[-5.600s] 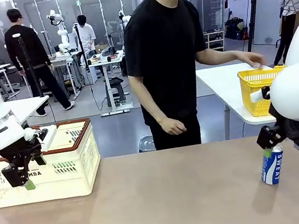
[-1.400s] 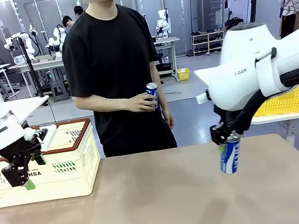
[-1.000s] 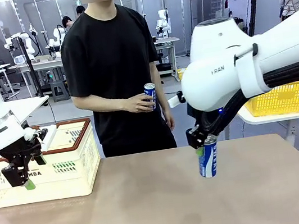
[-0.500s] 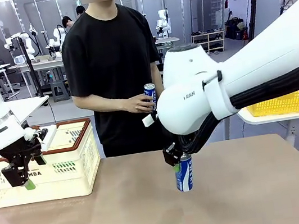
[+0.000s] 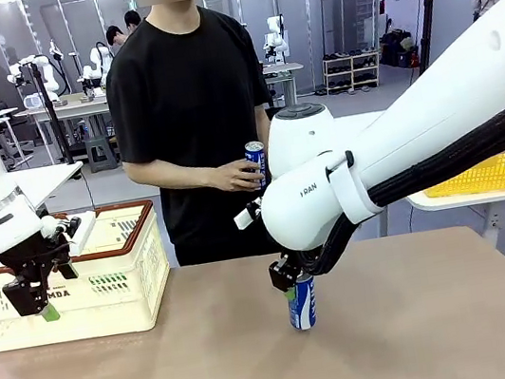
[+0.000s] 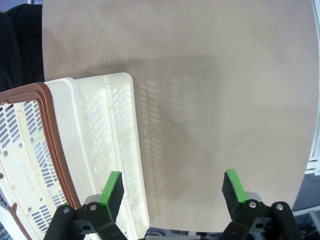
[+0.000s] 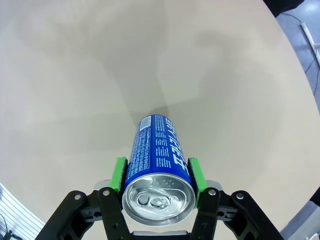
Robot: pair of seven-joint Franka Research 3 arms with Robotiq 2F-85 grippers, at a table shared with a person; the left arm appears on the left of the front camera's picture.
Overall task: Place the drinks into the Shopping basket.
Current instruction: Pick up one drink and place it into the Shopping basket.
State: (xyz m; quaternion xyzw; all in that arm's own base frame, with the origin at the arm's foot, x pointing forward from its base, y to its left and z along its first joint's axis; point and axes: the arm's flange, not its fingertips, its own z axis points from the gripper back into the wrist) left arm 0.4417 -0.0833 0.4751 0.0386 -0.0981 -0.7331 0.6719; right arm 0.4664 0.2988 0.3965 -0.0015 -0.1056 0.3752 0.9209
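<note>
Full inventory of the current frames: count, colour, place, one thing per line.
drink can: one, blue and white, gripped over the table's middle
second drink can: one, blue and white, in the person's hand
Shopping basket: one, cream with reddish-brown rim, table's left end
yellow basket: one, yellow, far right beyond the table
table: one, brown
person: one, black shirt, far side
left tool: open, beside the Shopping basket
right tool: shut on the drink can
</note>
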